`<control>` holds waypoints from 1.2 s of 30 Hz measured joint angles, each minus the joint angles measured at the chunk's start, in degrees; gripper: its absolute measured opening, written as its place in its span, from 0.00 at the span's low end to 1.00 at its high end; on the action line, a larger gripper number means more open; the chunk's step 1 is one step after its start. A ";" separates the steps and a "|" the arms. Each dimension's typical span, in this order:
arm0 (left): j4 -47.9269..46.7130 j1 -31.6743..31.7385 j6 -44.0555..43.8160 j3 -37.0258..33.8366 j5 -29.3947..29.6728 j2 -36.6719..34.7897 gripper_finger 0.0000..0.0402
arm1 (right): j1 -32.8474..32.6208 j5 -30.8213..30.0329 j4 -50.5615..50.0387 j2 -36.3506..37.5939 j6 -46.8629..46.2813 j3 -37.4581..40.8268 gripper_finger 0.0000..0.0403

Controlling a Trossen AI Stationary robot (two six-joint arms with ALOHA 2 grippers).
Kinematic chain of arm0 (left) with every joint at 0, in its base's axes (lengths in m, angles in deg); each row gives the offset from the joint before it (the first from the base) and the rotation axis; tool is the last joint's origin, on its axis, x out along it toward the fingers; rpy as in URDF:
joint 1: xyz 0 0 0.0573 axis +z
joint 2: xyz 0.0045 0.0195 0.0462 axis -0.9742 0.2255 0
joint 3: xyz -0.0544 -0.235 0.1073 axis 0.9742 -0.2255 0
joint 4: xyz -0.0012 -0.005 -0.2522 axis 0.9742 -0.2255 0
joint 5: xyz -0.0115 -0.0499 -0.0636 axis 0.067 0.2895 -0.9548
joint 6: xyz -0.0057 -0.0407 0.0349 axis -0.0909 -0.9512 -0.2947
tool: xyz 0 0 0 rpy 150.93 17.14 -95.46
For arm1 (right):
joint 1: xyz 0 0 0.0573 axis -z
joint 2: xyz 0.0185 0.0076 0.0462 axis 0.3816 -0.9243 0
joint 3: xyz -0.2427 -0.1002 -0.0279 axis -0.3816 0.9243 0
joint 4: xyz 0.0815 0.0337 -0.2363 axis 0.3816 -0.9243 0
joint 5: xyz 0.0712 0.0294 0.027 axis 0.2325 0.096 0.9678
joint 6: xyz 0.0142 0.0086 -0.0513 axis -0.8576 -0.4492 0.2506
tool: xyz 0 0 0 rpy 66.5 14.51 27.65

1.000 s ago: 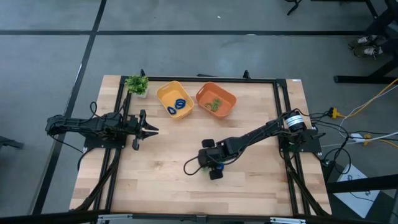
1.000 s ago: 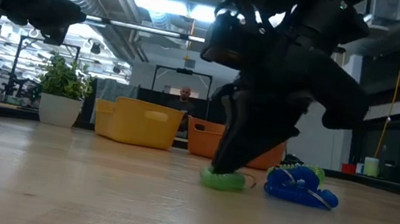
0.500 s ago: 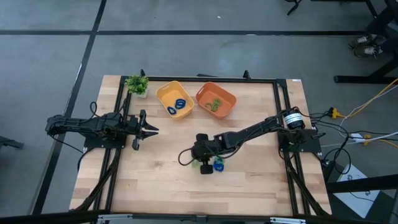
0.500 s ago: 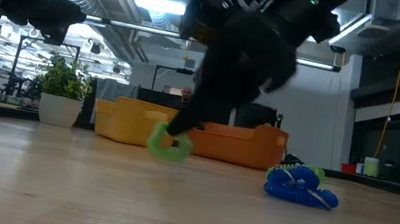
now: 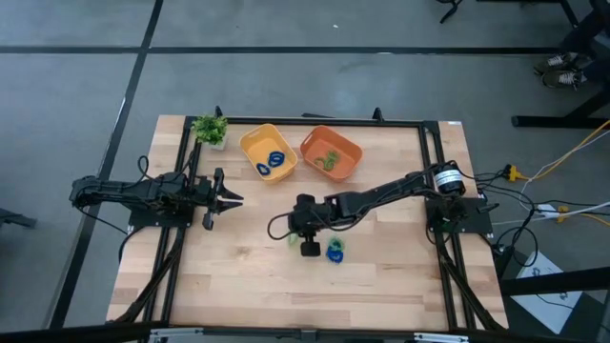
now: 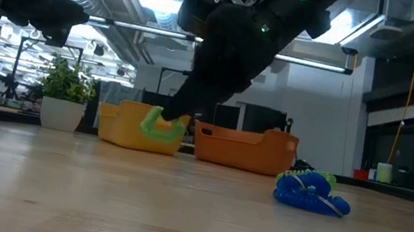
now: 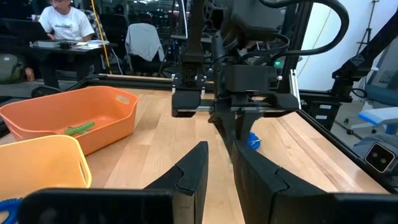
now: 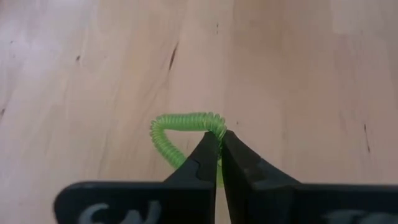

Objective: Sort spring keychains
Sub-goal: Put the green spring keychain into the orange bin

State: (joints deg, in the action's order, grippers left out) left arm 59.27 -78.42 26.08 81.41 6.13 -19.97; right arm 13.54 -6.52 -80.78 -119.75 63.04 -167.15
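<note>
- The right gripper (image 8: 219, 146), fingers pinched on a green spring keychain (image 8: 180, 134), has lifted it off the desk (image 5: 238, 286) toward the far orange tray (image 5: 351, 164).
- A blue keychain (image 5: 335, 252) waits; the left gripper (image 5: 227, 198) idles, fingers narrowly apart.

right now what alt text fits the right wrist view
The right gripper pinches a green spring keychain between its shut dark fingers, the coiled loop hanging above the bare wooden table.
</note>
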 joint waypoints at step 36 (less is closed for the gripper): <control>0.00 0.00 0.00 0.00 0.00 0.00 0.17 | 1.88 0.13 -9.83 0.07 3.55 -7.98 0.02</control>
State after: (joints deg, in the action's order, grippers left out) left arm 59.27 -78.42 26.08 81.41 6.13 -19.97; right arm 15.42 -6.39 -90.60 -119.67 66.58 -175.13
